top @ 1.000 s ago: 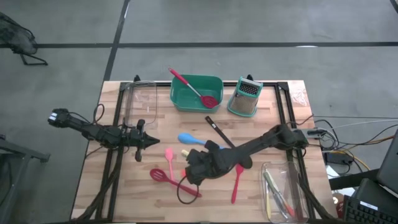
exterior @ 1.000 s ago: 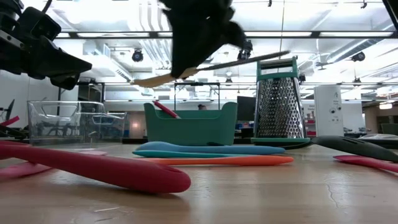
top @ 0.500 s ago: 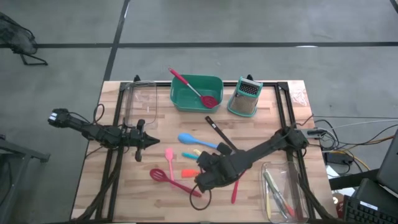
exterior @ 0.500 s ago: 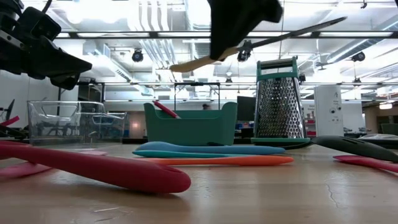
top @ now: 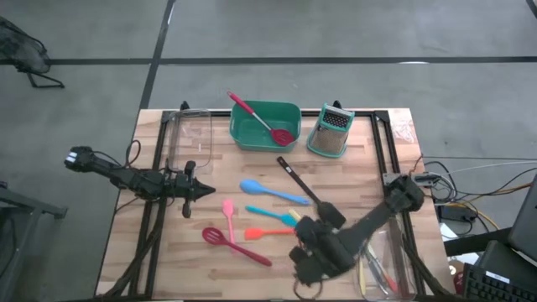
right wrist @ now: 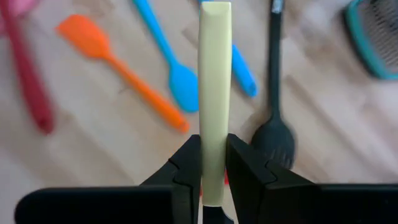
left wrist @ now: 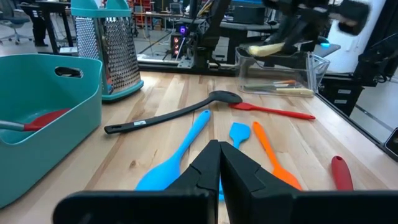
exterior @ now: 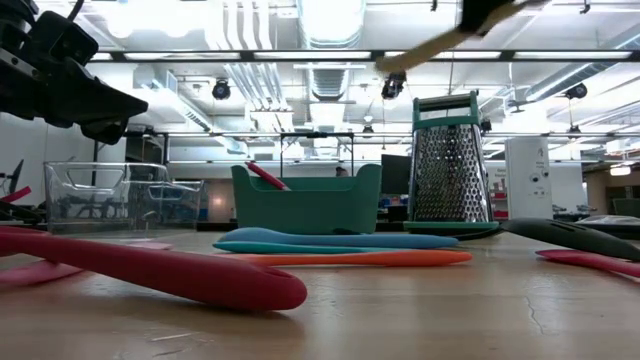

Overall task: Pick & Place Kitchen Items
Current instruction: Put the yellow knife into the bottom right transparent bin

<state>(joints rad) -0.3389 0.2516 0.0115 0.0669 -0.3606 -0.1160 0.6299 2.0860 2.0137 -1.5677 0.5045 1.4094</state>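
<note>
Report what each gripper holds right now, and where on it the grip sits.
The right gripper is shut on a pale yellow utensil, gripped near one end of its flat length. The left gripper holds nothing, fingers shut.

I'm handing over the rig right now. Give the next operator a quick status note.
Right gripper is shut on a pale yellow utensil, raised beside the clear bin on the right.
Left gripper waits shut at the table's left.
Done: a few utensils already lie in that bin.
Left: blue spoon, orange spatula, black ladle, red and pink pieces on the table; a red spoon sits in the teal tub.
</note>
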